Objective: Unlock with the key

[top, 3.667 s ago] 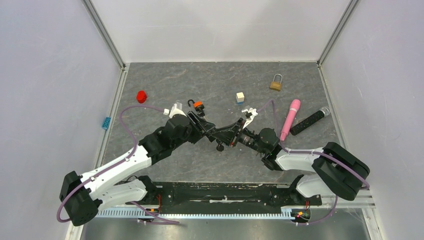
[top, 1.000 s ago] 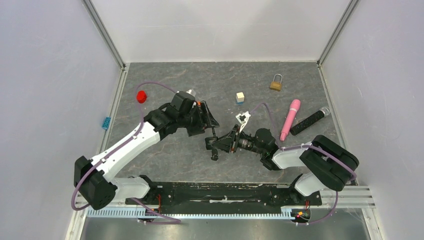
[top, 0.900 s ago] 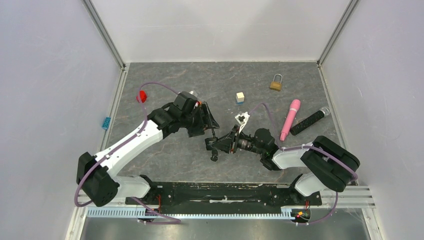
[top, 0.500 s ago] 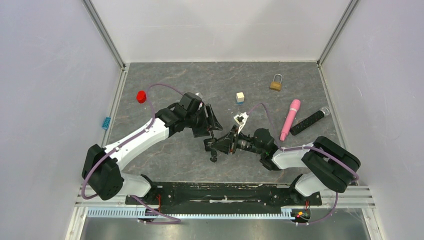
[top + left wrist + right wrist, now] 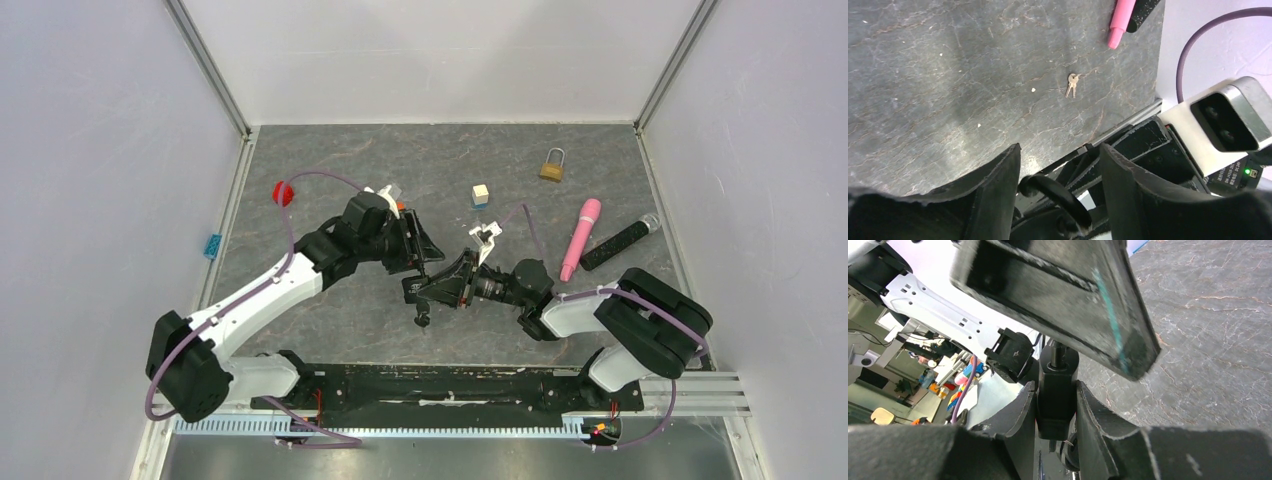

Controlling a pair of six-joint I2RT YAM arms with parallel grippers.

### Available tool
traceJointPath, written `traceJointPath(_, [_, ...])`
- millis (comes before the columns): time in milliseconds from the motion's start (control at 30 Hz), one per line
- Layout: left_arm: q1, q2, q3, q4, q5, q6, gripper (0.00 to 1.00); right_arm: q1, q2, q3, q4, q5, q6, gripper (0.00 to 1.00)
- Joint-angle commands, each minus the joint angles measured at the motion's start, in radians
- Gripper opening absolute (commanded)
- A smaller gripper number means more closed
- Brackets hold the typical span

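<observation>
My right gripper (image 5: 443,287) (image 5: 1056,386) is shut on the body of a black padlock (image 5: 424,288) (image 5: 1056,405), held above the table's middle. A dark key (image 5: 423,319) with a thin ring (image 5: 1068,442) hangs from the lock's underside. The padlock's black shackle (image 5: 1060,196) curves up between the two fingers (image 5: 998,180) of my left gripper (image 5: 421,258) (image 5: 1059,152). Those jaws stand apart on either side of it, with a gap on each side. One left finger (image 5: 1063,295) fills the top of the right wrist view.
A small pair of silver keys (image 5: 1072,85) lies on the grey table (image 5: 330,160). A brass padlock (image 5: 551,165) sits at the back right, with a pink pen (image 5: 581,238) and black marker (image 5: 620,243) nearby. A pale cube (image 5: 481,194), red piece (image 5: 284,193) and blue piece (image 5: 212,245) lie around.
My left gripper has moved right and down to the held padlock, and its jaws have widened around the shackle. The right gripper has kept its grip, shifting slightly toward my base.
</observation>
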Motion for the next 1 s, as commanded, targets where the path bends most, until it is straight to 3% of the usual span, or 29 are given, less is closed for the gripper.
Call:
traceJointPath(0, [0.003, -0.041, 0.088, -0.127, -0.086, 0.092, 0.69, -0.004, -0.030, 0.049, 0.085, -0.004, -0.020, 0.00])
traceJointPath(100, [0.003, -0.031, 0.137, -0.231, -0.138, 0.108, 0.74, -0.002, -0.045, 0.061, 0.013, 0.011, -0.070, 0.00])
traceJointPath(233, [0.003, -0.010, 0.154, -0.250, -0.109, 0.100, 0.75, 0.003, -0.053, 0.075, -0.045, 0.022, -0.105, 0.00])
traceJointPath(633, [0.003, 0.084, 0.184, -0.279, -0.075, 0.093, 0.70, 0.050, -0.100, 0.126, -0.269, 0.100, -0.262, 0.00])
traceJointPath(800, [0.003, 0.084, 0.178, -0.252, -0.100, 0.091, 0.58, 0.061, -0.096, 0.135, -0.292, 0.104, -0.279, 0.00])
traceJointPath(967, [0.003, 0.039, 0.134, -0.165, -0.079, 0.104, 0.30, 0.059, -0.073, 0.119, -0.219, 0.075, -0.224, 0.00])
